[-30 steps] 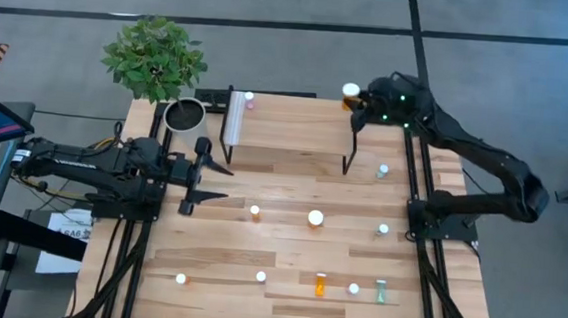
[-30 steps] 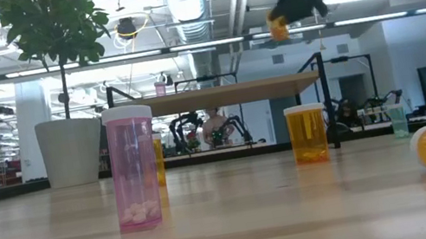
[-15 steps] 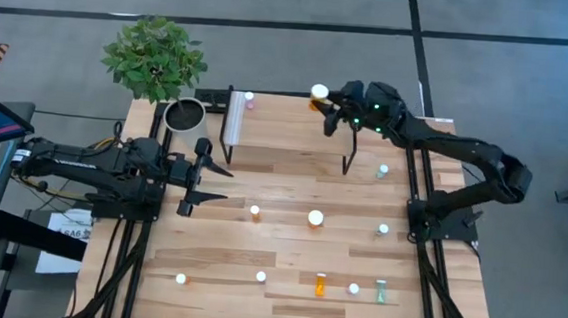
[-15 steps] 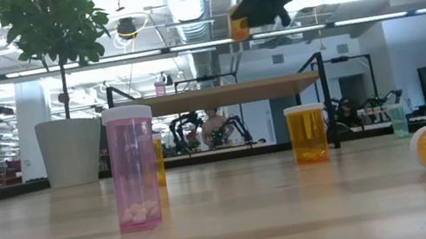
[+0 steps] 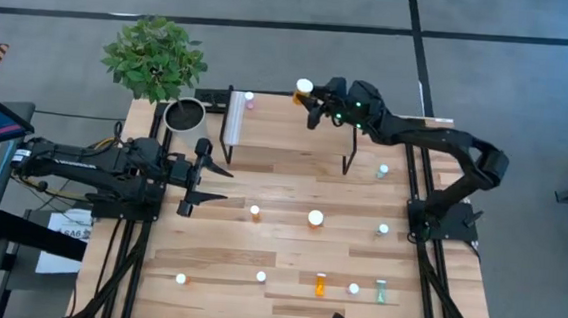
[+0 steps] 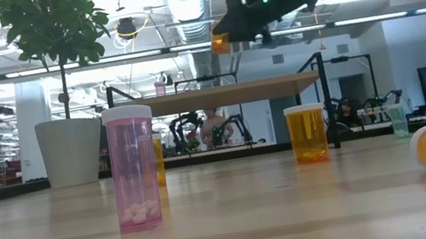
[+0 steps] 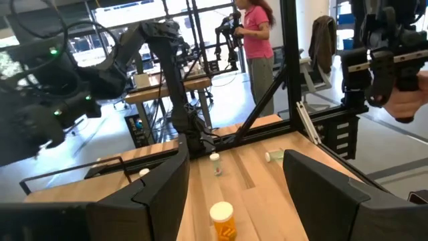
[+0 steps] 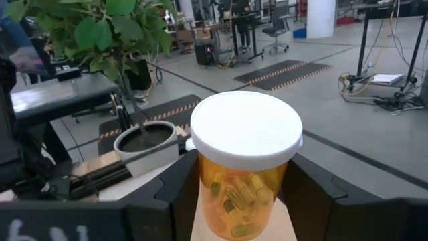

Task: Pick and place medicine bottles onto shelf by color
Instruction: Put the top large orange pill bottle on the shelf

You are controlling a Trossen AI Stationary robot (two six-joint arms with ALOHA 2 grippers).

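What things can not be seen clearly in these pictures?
- Colours of the small bottles on the table: high view, they show mostly white caps, too small.
- Shelf top: low view, seen edge-on.
- Left gripper: finger bases cut off in the left wrist view.

pale planked wood table [image 5: 288,250], translucent glossy orange plastic bottle [image 8: 244,181], smooth white cap [image 8: 245,127]
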